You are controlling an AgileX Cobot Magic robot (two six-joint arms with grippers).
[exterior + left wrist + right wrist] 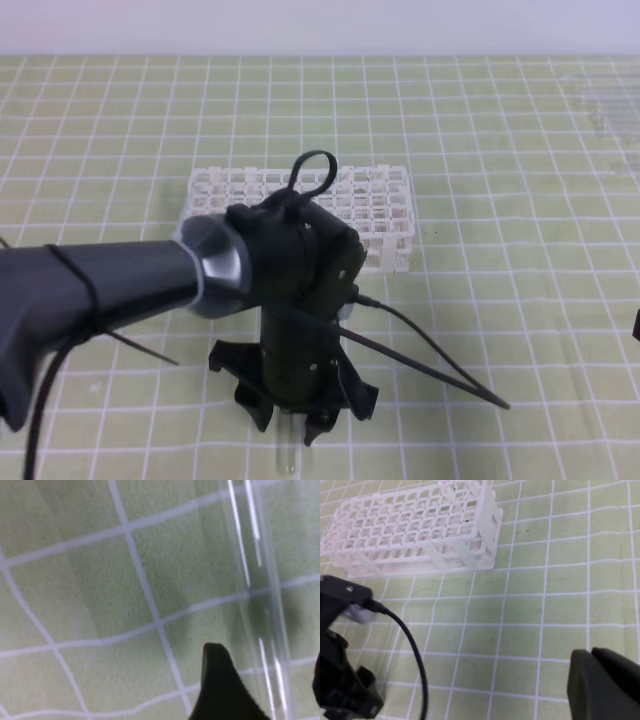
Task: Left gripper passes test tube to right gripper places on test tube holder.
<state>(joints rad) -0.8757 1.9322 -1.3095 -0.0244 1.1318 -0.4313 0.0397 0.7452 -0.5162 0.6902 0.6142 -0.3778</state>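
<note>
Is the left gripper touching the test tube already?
Apart. The left wrist view shows mat between the finger of the left gripper and the test tube.

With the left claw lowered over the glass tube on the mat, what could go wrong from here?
1. The slim clear glass test tube lies between the open fingers of the left gripper, off-centre in the wrist view; closing might roll or pinch it.
2. The white lattice test tube holder stands behind the arm, so lifting might clip it.

The white test tube holder (pixel 415 532) stands on the green gridded desk (pixel 545 605) at upper left. The right end effector (pixel 602 685) is closed at lower right. The left arm (pixel 340 655) with black cable (pixel 412 650) fills lower left.
</note>
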